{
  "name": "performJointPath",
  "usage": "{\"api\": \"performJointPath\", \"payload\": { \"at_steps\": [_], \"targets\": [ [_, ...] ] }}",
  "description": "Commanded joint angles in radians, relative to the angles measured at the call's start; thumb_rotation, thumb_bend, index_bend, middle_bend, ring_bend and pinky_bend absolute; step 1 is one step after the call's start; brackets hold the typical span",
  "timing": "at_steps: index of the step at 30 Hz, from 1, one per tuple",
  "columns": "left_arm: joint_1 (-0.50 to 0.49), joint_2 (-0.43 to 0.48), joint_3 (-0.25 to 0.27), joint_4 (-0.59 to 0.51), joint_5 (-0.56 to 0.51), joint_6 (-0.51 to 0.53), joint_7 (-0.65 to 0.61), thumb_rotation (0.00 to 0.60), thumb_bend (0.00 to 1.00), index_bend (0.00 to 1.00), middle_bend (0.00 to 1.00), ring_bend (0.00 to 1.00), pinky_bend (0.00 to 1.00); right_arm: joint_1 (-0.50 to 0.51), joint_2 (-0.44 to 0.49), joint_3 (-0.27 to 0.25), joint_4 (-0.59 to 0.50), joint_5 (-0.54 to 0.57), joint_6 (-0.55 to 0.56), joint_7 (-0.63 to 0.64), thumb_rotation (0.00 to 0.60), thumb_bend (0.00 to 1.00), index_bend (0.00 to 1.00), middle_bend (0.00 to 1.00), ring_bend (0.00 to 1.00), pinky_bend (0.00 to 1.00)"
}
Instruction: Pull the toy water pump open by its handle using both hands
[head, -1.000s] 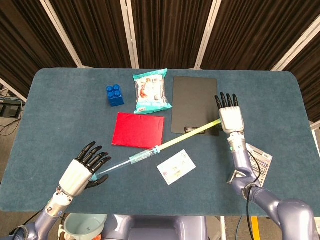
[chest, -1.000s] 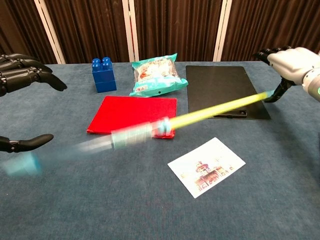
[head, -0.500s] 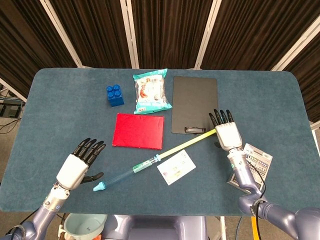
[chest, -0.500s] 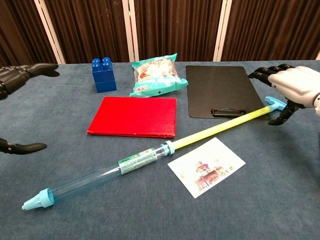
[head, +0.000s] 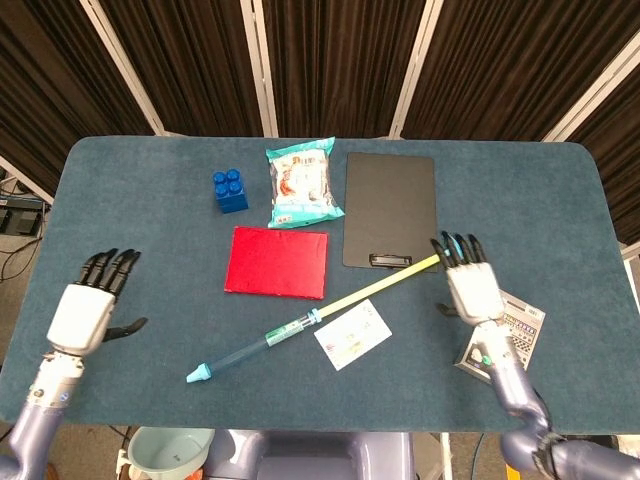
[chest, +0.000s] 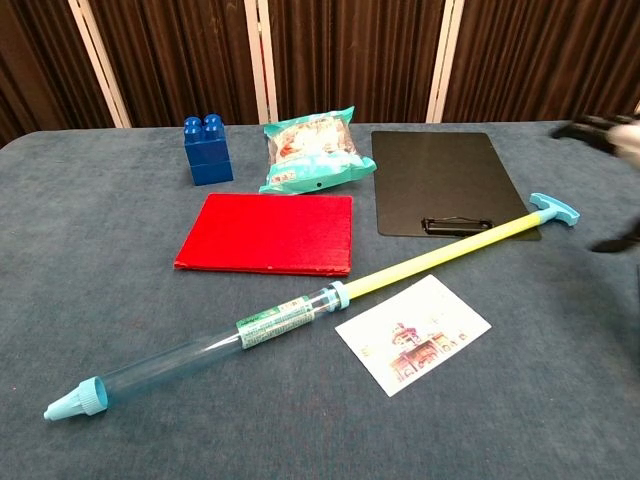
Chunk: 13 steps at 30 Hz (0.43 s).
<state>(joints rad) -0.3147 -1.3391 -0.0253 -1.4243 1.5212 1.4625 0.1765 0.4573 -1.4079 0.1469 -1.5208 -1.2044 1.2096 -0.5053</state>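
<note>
The toy water pump (chest: 270, 325) lies on the table, pulled out long. Its clear blue barrel (head: 255, 347) points toward the front left, and its yellow rod (head: 375, 287) runs up to a pale blue T-handle (chest: 553, 209) by the clipboard. My left hand (head: 88, 309) hovers open at the table's left side, well away from the barrel tip (head: 198, 374). My right hand (head: 470, 287) is open just right of the handle, not touching it. In the chest view only the blurred tips of my right hand (chest: 612, 131) show at the right edge.
A black clipboard (head: 389, 208), a red book (head: 277, 262), a snack bag (head: 302, 182) and a blue block (head: 229, 189) lie behind the pump. A picture card (head: 352, 333) sits just in front of it. A patterned card (head: 515, 327) lies by my right forearm.
Both hands let go and drew back: the left moved far left, the right pulled down and right of the handle. The pump, held in the air a second ago, rests on the table.
</note>
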Motion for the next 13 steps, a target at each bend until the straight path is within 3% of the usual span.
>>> {"api": "performJointPath", "payload": {
  "at_steps": [1, 6, 13],
  "targets": [
    [0.032, 0.115, -0.025, -0.142, -0.159, -0.108, 0.057, 0.6, 0.05, 0.0, 0.07, 0.07, 0.14, -0.119, 0.095, -0.073, -0.084, 0.02, 0.094, 0.017, 0.6, 0.0, 0.0, 0.0, 0.0, 0.0],
    [0.064, 0.075, -0.032, -0.074, -0.088, -0.013, -0.068, 0.6, 0.06, 0.0, 0.05, 0.07, 0.14, -0.216, 0.126, -0.125, -0.036, -0.057, 0.199, 0.147, 0.6, 0.0, 0.0, 0.0, 0.0, 0.0],
    [0.098, 0.033, -0.027, -0.02, -0.033, 0.083, -0.023, 0.6, 0.06, 0.0, 0.05, 0.07, 0.14, -0.235, 0.132, -0.094, 0.042, -0.076, 0.223, 0.266, 0.6, 0.0, 0.0, 0.0, 0.0, 0.0]
  ]
}}
